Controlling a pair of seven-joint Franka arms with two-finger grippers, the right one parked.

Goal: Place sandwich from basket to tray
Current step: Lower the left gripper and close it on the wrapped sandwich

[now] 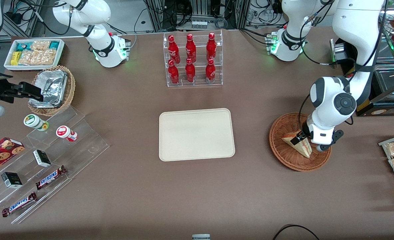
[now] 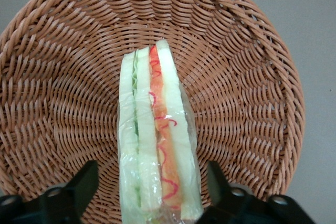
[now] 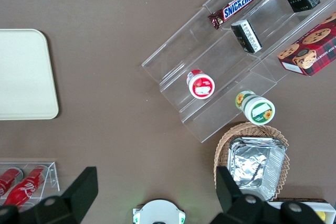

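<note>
- Sandwich (image 1: 298, 144): a wrapped triangular wedge lying in the basket (image 1: 283, 151), toward the working arm's end of the table. In the front view the arm's last joint covers one end of it.
- Sandwich, wrist view (image 2: 157, 145): seen edge-on, with white bread, a green layer and an orange-red layer under clear film. Its near end is cut off at the picture's edge.
- Basket, wrist view (image 2: 252, 108): reddish-brown wicker; the rim is cut off on two sides, and the weave under the sandwich is hidden.
- Gripper (image 1: 305, 140): held above the basket, over the sandwich. In the front view the wrist housing hides most of it.
- Gripper, wrist view (image 2: 155, 190): the two dark fingers (image 2: 79, 184) stand spread apart, one on each side of the wedge. A gap of wicker shows between each finger and the wrapping, so they appear not to touch it, though the fingers' bases are partly out of frame.
- Tray (image 1: 197, 134): cream, flat, at the table's middle, well apart from the basket. In the right wrist view only one rounded end of it (image 3: 26, 77) shows.
- Bottle rack (image 1: 193, 60): clear acrylic with red bottles, farther from the front camera than the tray.
</note>
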